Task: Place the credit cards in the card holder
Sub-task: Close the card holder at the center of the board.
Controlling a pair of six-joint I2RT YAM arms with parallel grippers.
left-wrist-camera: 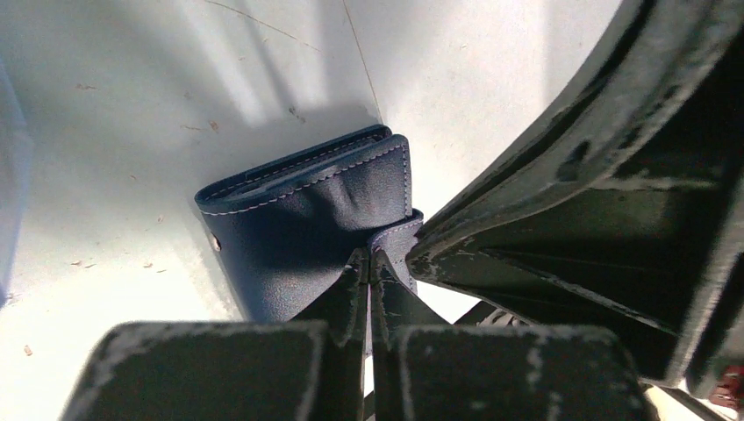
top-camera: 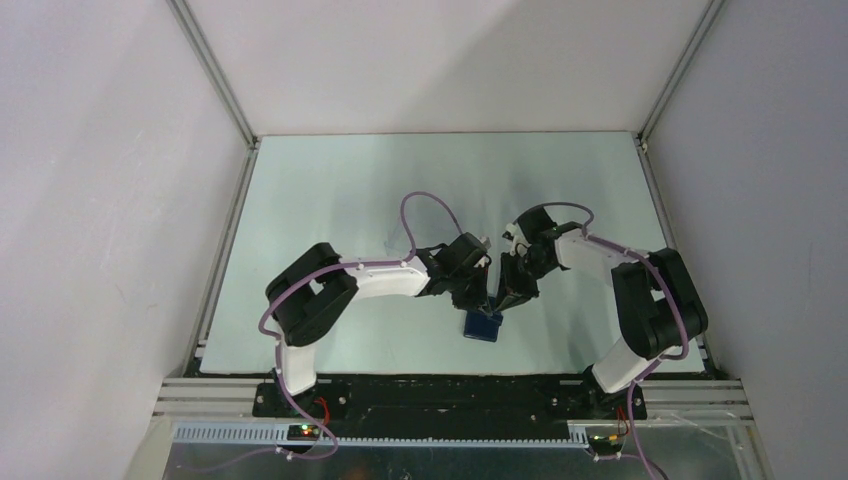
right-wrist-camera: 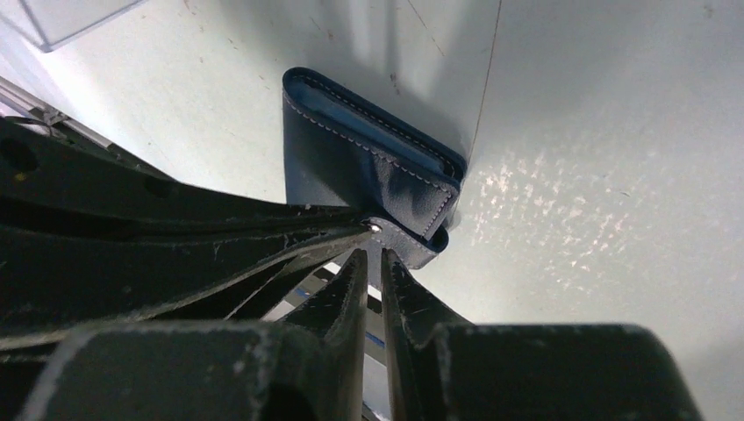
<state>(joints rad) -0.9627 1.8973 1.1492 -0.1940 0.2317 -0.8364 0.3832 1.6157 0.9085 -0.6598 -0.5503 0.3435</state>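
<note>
The card holder lies folded on the tabletop near its front edge, between the two arms, with one thin flap sticking out. The left end effector is pressed together on that flap. The right end effector, its jaws almost together, appears to pinch the same flap just beside it. Two grips this close on one narrow strip could fight each other: pulls in different directions might drag the whole card holder across the tabletop, let the flap slip from one grip, or crease it instead of opening the fold. The tips could also collide. A pale see-through sheet, probably one of the credit cards, lies apart, and neither end effector holds one.
</note>
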